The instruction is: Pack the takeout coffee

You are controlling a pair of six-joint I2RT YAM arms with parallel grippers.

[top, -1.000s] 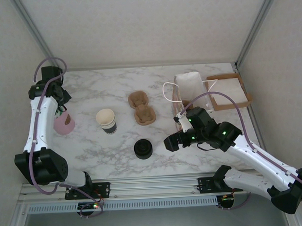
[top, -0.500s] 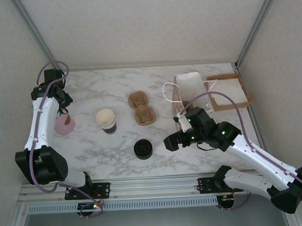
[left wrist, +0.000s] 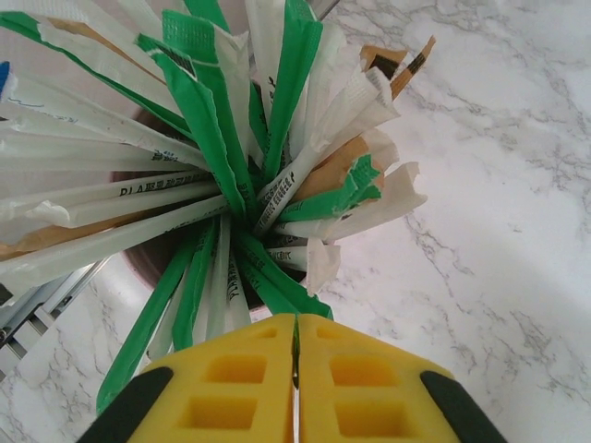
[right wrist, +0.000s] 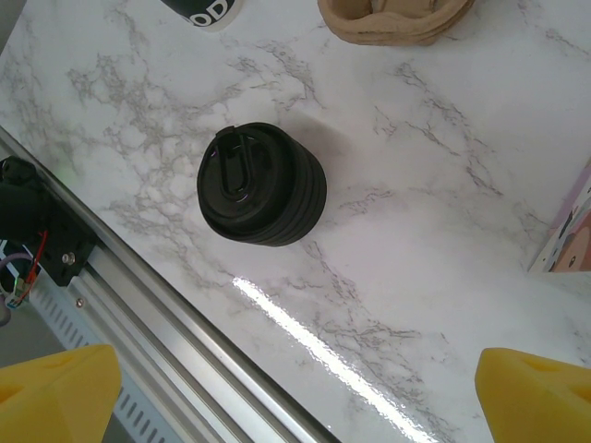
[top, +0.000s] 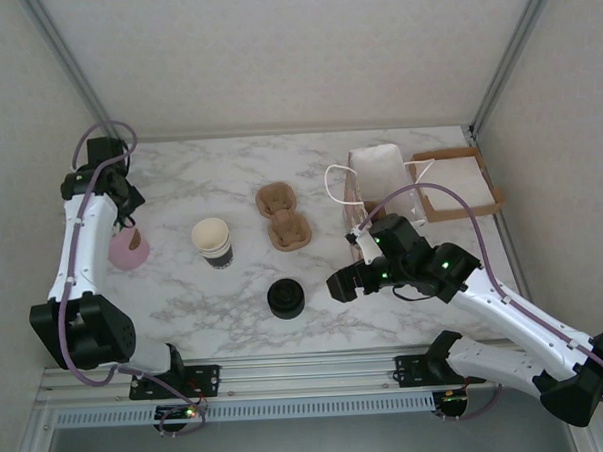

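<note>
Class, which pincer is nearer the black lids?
Right. The right pincer hovers just beside the lids, on their right; the left pincer is across the table, shut above the straws.

**Covered and Cropped**

Wrapped straws (left wrist: pixel 185 166) are covering most of their holder (left wrist: pixel 171 257) and running off the left wrist view's top and left edges. The right wrist view's top edge is cutting off a dark cup (right wrist: pixel 205 9) and a carrier (right wrist: pixel 397 23), and its bottom corners are cropping the right gripper (right wrist: pixel 295 406).

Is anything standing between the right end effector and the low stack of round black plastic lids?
Nothing visible does. The open right end effector hangs beside the low stack of round black plastic lids, with only bare marble table between them.
</note>
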